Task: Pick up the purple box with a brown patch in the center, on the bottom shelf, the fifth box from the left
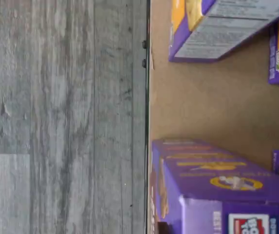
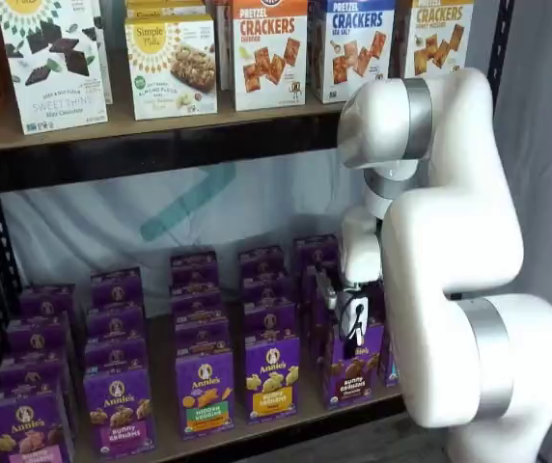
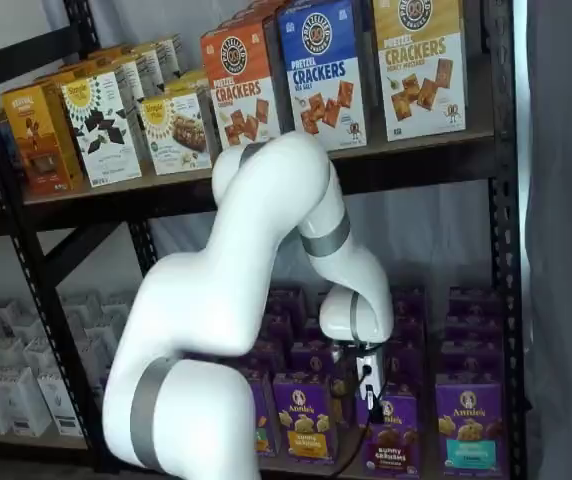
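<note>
The purple box (image 2: 353,365) stands at the front of the bottom shelf (image 2: 165,400), with brown bunny crackers pictured at its centre; it also shows in a shelf view (image 3: 396,440). My gripper (image 2: 351,323) hangs from the white arm right at the box's top edge, and it shows in the other shelf view too (image 3: 366,378). Its black fingers are seen side-on against the carton, so I cannot tell whether they are open or closed on it. The wrist view shows the tan shelf board (image 1: 212,102) and purple carton tops (image 1: 217,180); no fingers show there.
Other purple cartons stand in rows left of the box, one with yellow (image 2: 272,376), one with orange and green (image 2: 205,388). A teal-banded carton (image 3: 468,425) stands at its right. The upper shelf beam (image 2: 160,145) carries cracker boxes. Grey plank floor (image 1: 61,117) lies before the shelf edge.
</note>
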